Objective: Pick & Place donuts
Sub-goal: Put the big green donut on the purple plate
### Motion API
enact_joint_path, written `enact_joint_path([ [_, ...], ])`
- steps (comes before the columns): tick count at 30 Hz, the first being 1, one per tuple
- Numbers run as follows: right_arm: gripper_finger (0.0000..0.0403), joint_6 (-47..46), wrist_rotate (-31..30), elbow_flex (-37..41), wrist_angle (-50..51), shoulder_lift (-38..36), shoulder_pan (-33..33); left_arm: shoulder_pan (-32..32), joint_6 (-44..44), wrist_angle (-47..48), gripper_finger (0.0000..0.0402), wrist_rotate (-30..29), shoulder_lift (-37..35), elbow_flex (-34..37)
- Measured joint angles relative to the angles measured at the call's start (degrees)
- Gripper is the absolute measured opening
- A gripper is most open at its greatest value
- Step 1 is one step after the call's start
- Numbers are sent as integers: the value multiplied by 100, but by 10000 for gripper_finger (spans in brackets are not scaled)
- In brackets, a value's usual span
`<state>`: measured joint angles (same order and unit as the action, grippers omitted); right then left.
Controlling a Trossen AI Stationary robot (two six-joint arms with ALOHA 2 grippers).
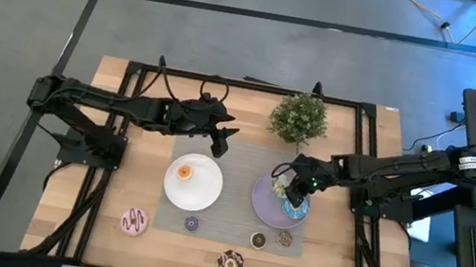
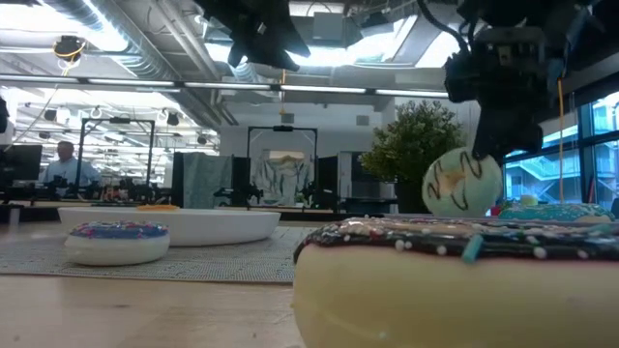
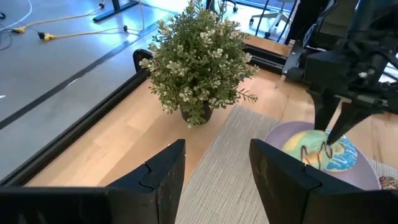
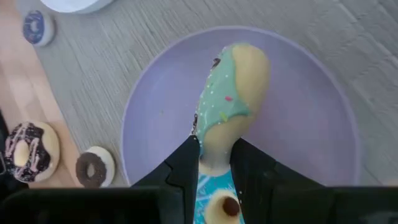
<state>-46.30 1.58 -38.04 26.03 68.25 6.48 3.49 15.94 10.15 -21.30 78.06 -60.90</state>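
Note:
My right gripper (image 1: 295, 196) is over the lilac plate (image 4: 298, 118), shut on the green-white donut (image 4: 233, 99). The blue donut (image 4: 217, 200) lies flat on that plate under the gripper. My left gripper (image 3: 214, 180) hangs open in the air beyond the white plate (image 1: 193, 184), facing the plant. The orange mini donut (image 1: 184, 172) lies on the white plate. The pink donut (image 1: 134, 222), purple mini (image 1: 192, 224), dark brown mini (image 1: 257, 240), speckled mini (image 1: 284, 239) and chocolate-sprinkled donut (image 1: 230, 265) lie flat near the table's near edge. My right gripper pinches the green-white donut between its two fingers (image 4: 186, 168) at one side of its ring (image 4: 217, 149). The fingers come from above, pointing down. The donut stands on edge below them (image 2: 462, 182), over the lilac plate beside the blue donut (image 2: 551, 211). Whether its lower edge touches the plate, I cannot tell.
A potted plant (image 1: 299, 116) stands at the far edge, close to both grippers. A grey mat (image 1: 242, 168) lies under both plates. A black frame (image 1: 363, 163) runs around the table. Bare wood shows at the near left and far left.

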Motion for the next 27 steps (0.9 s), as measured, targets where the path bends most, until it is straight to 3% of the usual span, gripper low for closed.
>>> enact_joint_path([
  [15,95,185,-150,286,-124,0,0,0,-2,-2,174,-2,2,0],
  [27,168,144,-200,284,-11,0,0,-2,-2,-4,174,-2,2,0],
])
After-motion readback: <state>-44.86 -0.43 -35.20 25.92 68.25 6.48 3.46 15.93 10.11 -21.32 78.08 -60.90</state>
